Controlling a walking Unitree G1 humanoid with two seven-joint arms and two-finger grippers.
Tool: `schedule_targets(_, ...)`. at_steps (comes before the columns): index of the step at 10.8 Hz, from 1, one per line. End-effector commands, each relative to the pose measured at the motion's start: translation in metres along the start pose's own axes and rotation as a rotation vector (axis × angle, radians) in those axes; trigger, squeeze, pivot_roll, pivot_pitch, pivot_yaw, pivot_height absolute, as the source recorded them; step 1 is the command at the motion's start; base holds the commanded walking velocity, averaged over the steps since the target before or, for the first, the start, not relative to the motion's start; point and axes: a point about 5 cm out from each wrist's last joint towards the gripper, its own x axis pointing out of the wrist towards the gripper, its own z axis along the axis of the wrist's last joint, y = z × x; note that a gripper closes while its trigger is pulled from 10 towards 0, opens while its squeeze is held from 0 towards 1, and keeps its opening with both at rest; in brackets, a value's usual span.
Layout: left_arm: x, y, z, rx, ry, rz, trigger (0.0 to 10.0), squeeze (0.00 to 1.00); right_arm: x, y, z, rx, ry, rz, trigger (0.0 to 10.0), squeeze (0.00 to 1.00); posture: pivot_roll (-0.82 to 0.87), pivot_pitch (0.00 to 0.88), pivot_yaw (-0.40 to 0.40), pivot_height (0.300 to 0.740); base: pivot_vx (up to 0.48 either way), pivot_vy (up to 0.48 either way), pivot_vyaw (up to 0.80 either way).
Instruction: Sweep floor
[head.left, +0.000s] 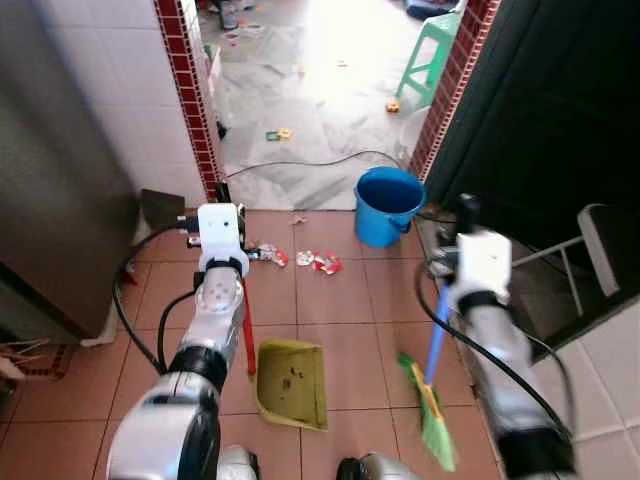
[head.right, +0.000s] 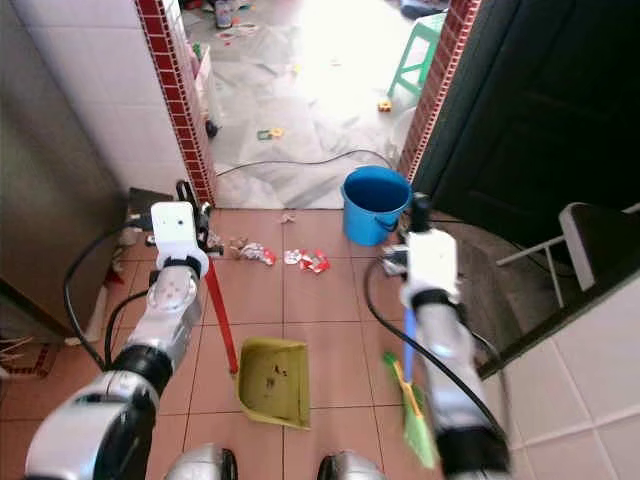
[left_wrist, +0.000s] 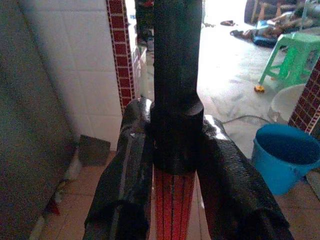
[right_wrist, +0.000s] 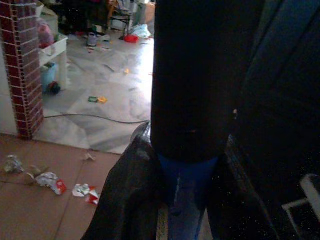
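An olive-green dustpan (head.left: 292, 383) rests on the terracotta tiles in front of me. Its red handle (head.right: 220, 315) rises to a black grip, and my left gripper (left_wrist: 175, 150) is shut on that grip. My right gripper (right_wrist: 182, 165) is shut on the blue handle (head.left: 436, 345) of a broom, whose green bristles (head.left: 435, 428) touch the floor at the right. Crumpled red and white wrappers (head.left: 320, 262) lie scattered on the tiles beyond the dustpan, just before the doorway.
A blue bucket (head.left: 388, 205) stands at the doorway's right side, with a black cable (head.left: 300, 163) on the marble floor beyond. Brick-edged pillars (head.left: 190, 100) flank the opening. There is a grey cabinet (head.left: 60, 180) to the left, a dark door (head.left: 540, 120) to the right and a green stool (head.left: 432, 55) far back.
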Motion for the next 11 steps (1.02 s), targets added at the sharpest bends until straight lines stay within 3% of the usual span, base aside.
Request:
schedule_targets(1,0.005,-0.003,0.011,0.011,-0.056,-0.001,10.0,0.0,-0.002,-0.01,0.007,-0.017,-0.016,-0.014,10.0,0.0,-0.2,0.009,-0.054,0.74,0.0,0.0,0.0)
schedule_targets(3,0.005,0.003,0.003,0.065,-0.043,0.022,10.0,0.0,-0.016,-0.017,0.016,-0.032,-0.003,0.013,10.0,0.0,-0.24,0.022,-0.058,0.74,0.0,0.0,0.0)
schedule_targets(6,-0.002,0.009,-0.016,0.084,0.045,0.058,10.0,0.0,-0.019,-0.019,0.017,-0.036,0.017,0.019,10.0,0.0,-0.23,0.021,-0.063,0.74,0.0,0.0,0.0)
schedule_targets(7,-0.002,0.009,-0.018,0.114,0.066,0.054,10.0,0.12,-0.018,-0.016,0.018,-0.033,0.022,0.024,10.0,0.0,-0.23,0.019,-0.063,0.74,0.0,0.0,0.0)
schedule_targets(11,-0.002,0.01,-0.026,0.159,0.166,0.063,10.0,0.04,-0.01,-0.012,0.02,-0.017,0.021,0.023,10.0,0.0,-0.18,0.006,-0.058,0.74,0.0,0.0,0.0)
